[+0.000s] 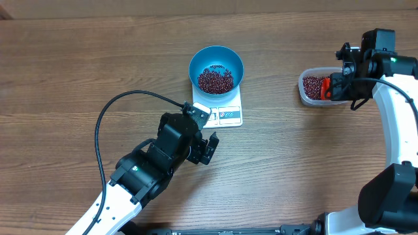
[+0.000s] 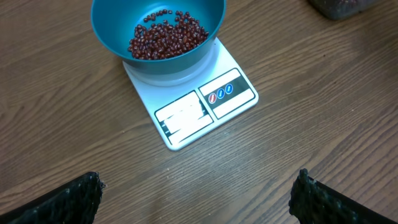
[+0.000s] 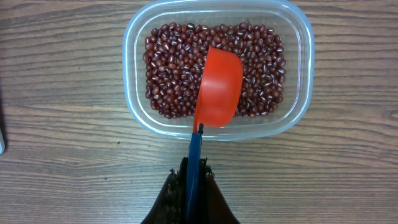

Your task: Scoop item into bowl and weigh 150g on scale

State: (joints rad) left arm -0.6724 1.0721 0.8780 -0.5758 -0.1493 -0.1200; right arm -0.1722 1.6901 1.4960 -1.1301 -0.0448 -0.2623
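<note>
The right claw (image 3: 193,190) pinches the handle of the scoop (image 3: 219,87), cup over beans (image 3: 168,74) in the tub (image 3: 132,93) ahead. The left claw (image 2: 196,202) stands spread, scale (image 2: 186,115) and bowl (image 2: 112,25) ahead of it.

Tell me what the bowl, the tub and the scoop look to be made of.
Bowl: opaque blue plastic, smooth with a soft sheen.
Tub: clear plastic, the beans showing through its wall.
Scoop: probably plastic, a matte orange-red cup on a thin blue handle.
</note>
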